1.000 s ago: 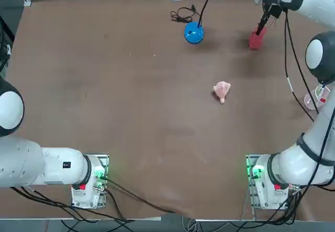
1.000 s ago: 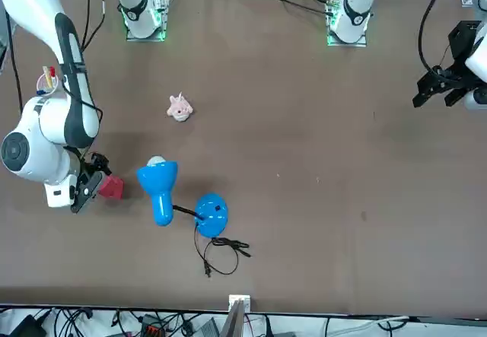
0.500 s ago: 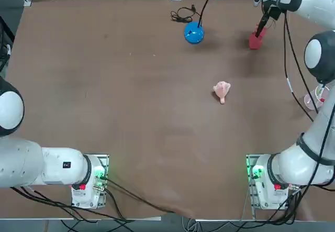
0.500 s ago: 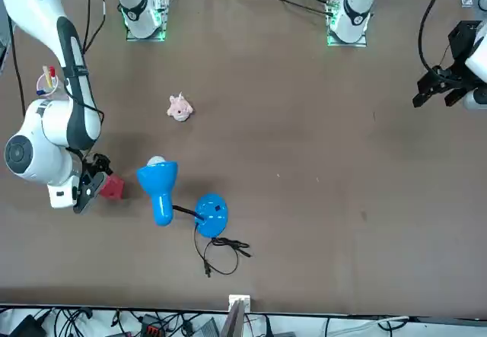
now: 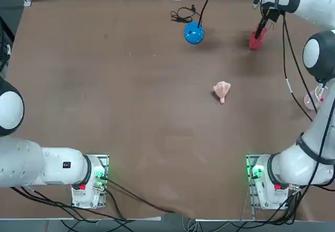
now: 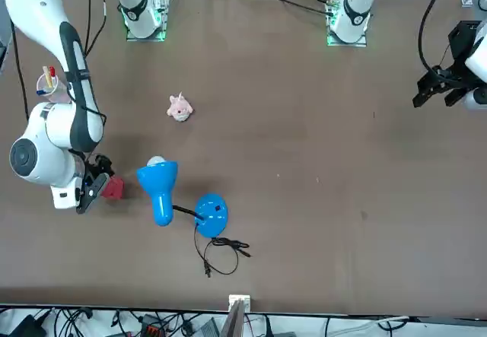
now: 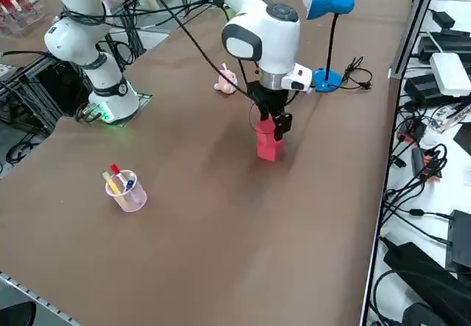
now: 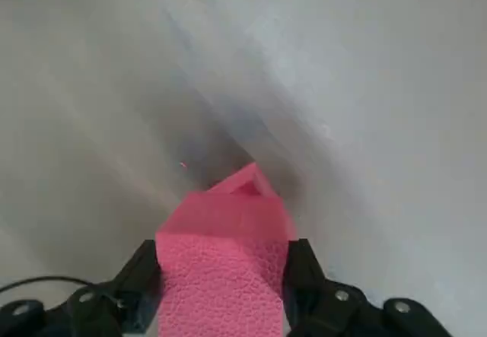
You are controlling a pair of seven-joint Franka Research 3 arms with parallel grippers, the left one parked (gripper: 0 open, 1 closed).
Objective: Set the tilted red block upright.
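From overhead, the red block sits at the far right of the table, right of the blue lamp base; the right gripper reaches down onto its top.

From the front, the block lies just beside the blue lamp shade, the gripper against it.

From the right side, the block looks close to vertical, its long axis running up into the gripper directly above.

At the wrist, the fingers are clamped on the block, one on each side.
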